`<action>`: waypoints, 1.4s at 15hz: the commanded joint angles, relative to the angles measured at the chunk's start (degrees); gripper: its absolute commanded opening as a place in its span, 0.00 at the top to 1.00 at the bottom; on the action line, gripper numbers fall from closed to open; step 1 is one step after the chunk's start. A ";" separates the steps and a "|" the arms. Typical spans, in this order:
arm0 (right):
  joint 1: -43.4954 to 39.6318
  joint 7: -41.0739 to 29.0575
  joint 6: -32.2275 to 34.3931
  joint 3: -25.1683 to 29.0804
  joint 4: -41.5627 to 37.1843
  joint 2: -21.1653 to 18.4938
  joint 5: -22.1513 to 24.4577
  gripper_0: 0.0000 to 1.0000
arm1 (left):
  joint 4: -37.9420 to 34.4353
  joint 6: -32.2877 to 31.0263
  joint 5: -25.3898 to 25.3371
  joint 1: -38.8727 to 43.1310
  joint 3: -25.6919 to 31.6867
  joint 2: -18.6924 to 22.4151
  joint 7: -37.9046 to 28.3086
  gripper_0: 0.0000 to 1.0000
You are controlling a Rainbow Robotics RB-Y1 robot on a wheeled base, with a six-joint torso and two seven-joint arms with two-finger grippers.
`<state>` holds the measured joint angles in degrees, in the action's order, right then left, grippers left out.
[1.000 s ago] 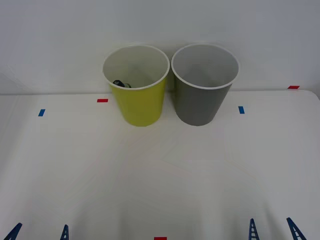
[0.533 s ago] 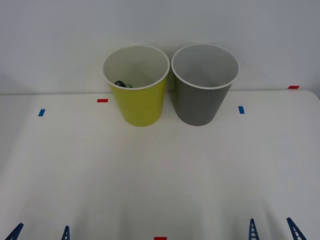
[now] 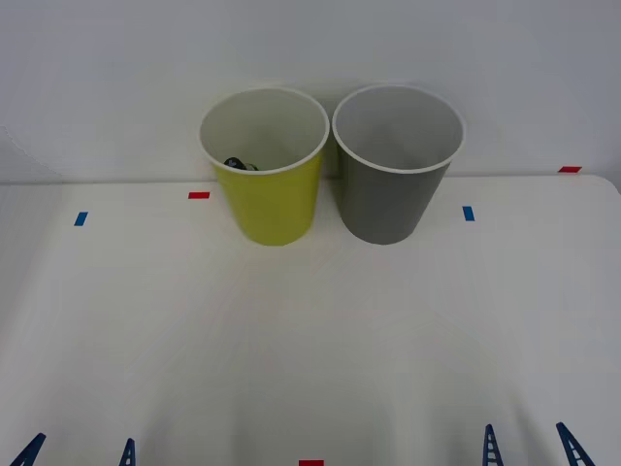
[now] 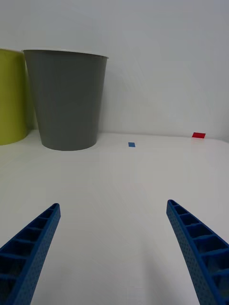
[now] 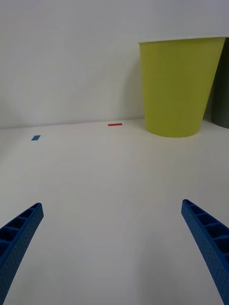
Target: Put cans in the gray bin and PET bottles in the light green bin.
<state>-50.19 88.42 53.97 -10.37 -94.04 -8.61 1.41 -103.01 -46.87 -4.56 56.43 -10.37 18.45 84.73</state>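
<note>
A: Front view, item one?
B: Light green bin (image 3: 277, 199) ahead of the left gripper (image 3: 78, 453), fingers apart, nothing held. A dark item inside, likely the PET bottle (image 3: 237, 163); axis unclear.
A: Right wrist view?
B: Right gripper (image 4: 112, 248), fingers spread, empty. Gray bin (image 4: 69, 100) ahead, well apart.
A: Left wrist view?
B: Light green bin ahead; left arm nearer it.

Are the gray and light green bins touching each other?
Cannot tell. In the front view the gray bin and light green bin nearly meet at their rims, but no clear gap or contact shows.
</note>
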 commanded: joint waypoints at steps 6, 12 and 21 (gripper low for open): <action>0.00 0.00 0.00 0.00 0.00 0.00 0.00 0.23 | 0.00 0.02 -0.01 0.00 0.00 0.00 0.00 0.00; 0.00 0.00 0.00 0.00 0.00 0.00 0.00 0.23 | 0.00 0.02 -0.01 0.00 0.00 0.00 0.00 0.00; 0.00 0.00 0.00 0.00 0.00 0.00 0.00 0.23 | 0.00 0.02 -0.01 0.00 0.00 0.00 0.00 0.00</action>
<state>-50.19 88.42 53.97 -10.37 -94.04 -8.61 1.41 -103.01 -46.85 -4.56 56.43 -10.37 18.46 84.73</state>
